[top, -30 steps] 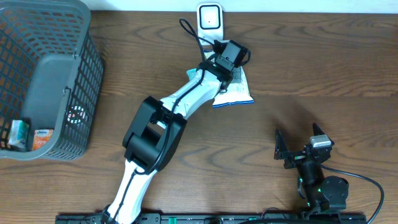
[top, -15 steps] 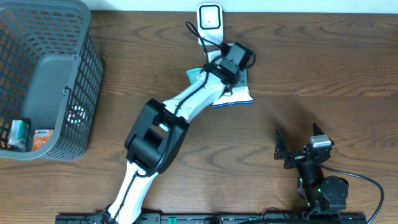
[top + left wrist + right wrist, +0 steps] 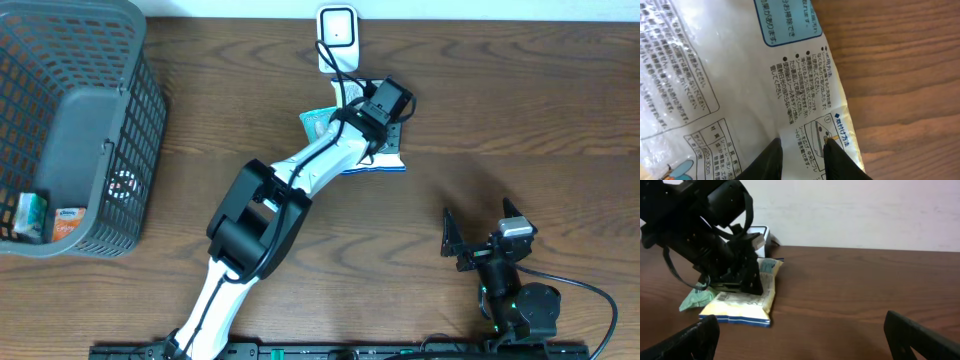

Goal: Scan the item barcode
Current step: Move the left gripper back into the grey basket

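The item is a flat white and yellow packet with Japanese print and a blue bottom edge. It lies on the table just below the white barcode scanner. My left gripper points down onto it. In the left wrist view the two black fingers stand narrowly apart, over the packet's printed face near its right edge. From the right wrist view the packet rests flat under the left gripper. My right gripper waits wide open at the front right, holding nothing.
A grey mesh basket stands at the left with two small packages in its bottom corner. The left arm's black cable runs beside the left wrist. Bare wood stretches between the packet and the right gripper.
The left gripper has shifted a little to the right and away from the scanner, and the packet has turned and slid with it. The right arm has stayed put.
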